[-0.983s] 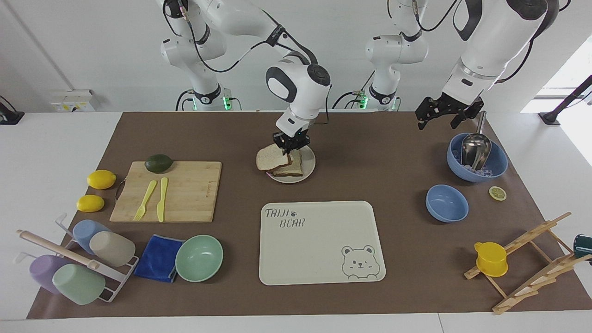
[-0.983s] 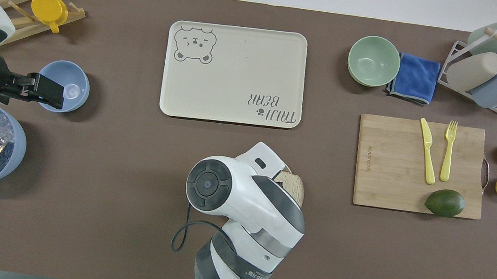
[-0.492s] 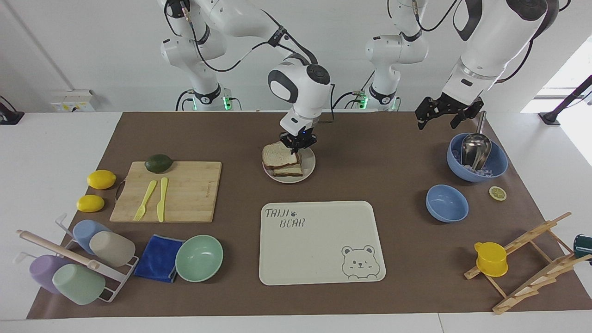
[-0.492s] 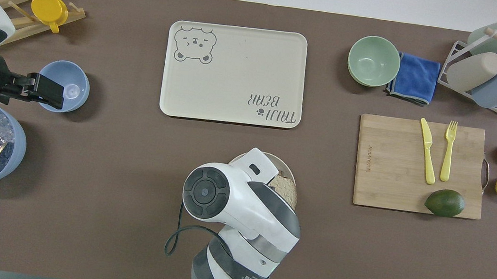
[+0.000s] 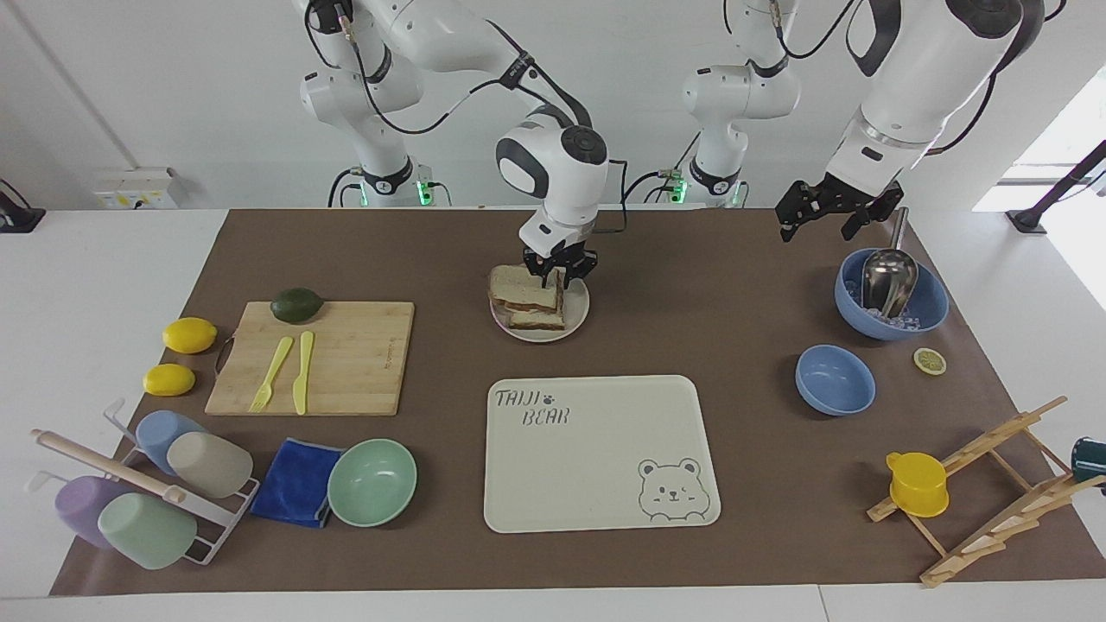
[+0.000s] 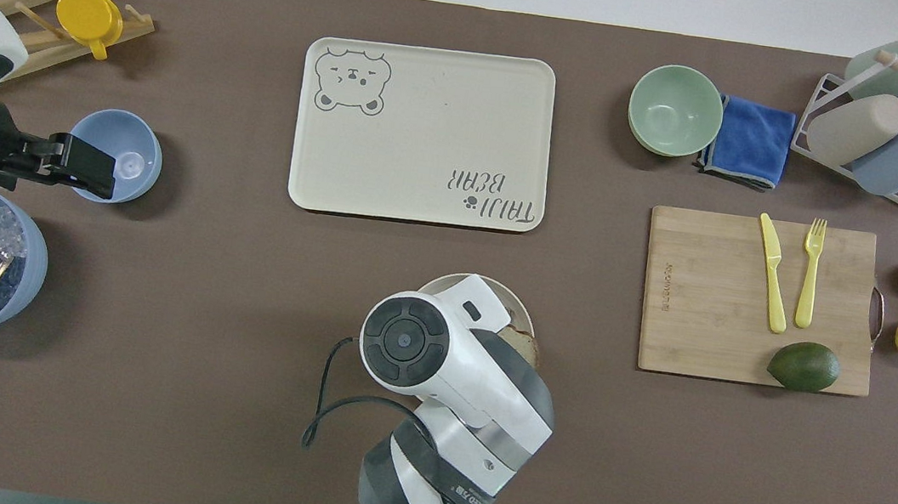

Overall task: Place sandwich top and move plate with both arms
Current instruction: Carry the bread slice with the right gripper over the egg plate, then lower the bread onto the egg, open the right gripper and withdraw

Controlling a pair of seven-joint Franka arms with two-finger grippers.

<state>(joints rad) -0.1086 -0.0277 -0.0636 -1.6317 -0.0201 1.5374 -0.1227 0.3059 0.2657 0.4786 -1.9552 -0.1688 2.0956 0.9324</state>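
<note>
Sandwich top [image 5: 521, 286] lies on the stack of bread on the plate [image 5: 577, 309], which sits on the worktop [image 5: 691, 328] nearer to the robots than the bear tray [image 5: 600, 449]. The right gripper [image 5: 558, 272] hangs just over the edge of the slice nearest the robots, and its fingers look parted and free of the bread, holding nothing. In the overhead view the right arm's wrist covers most of the plate [image 6: 524, 317]. The placing step looks all but finished; the plate move is not yet begun.

The left gripper [image 5: 825, 212] waits over the worktop near the blue bowl with the scoop [image 5: 891, 294], fingers spread and empty. By judgement, the next move calls for the right gripper to clear the sandwich and for both grippers to come to the plate's rim from either end, low enough to lift it level so the stack does not slide.

A brown mat covers the worktop. A cutting board [image 5: 315, 356] with a knife, fork and avocado lies toward the right arm's end, with 2 lemons [image 5: 179, 356] beside it. White walls stand at the robots' backs.
</note>
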